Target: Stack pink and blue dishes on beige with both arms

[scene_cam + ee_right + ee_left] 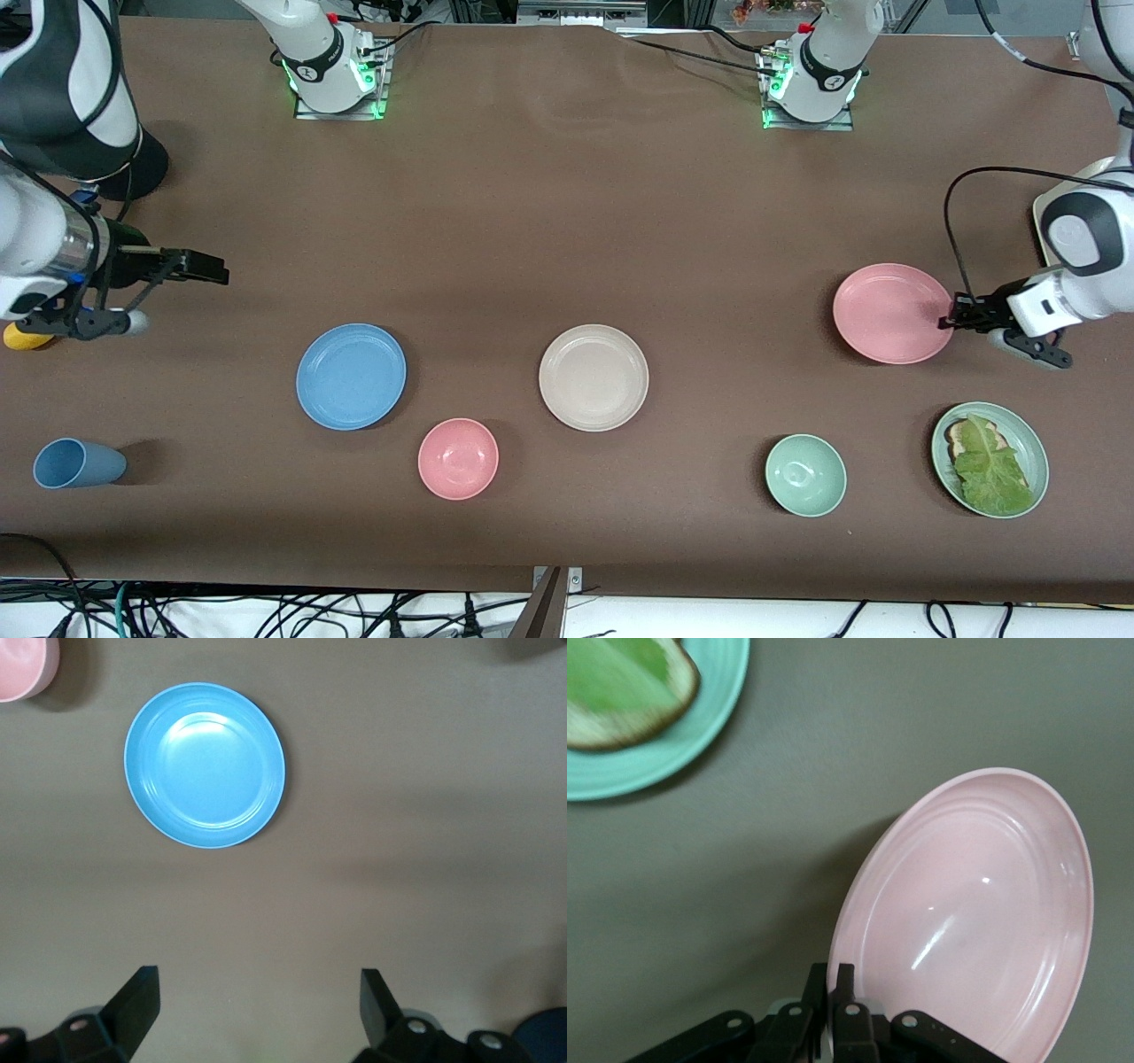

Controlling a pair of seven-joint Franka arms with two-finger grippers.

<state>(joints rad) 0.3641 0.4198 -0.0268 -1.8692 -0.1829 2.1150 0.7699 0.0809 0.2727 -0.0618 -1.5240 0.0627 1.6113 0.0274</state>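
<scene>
Judging by the layout, nothing was stacked yet: the beige plate (594,377) sat bare mid-desk. The left gripper (954,317) had its jaws shut on the pink plate's (891,313) rim, seemingly tilting it. The right gripper (205,268) hung with jaws wide open and empty, apart from the blue plate (351,376).

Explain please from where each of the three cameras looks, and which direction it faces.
Front view: high across the table, facing both arm bases; shows the left gripper and right gripper.
Left wrist view: on the left wrist, looking down its gripper shut on the pink plate's rim.
Right wrist view: on the right wrist, above the table; open fingers, blue plate.
Shared: front view also shows the pink plate and blue plate.
</scene>
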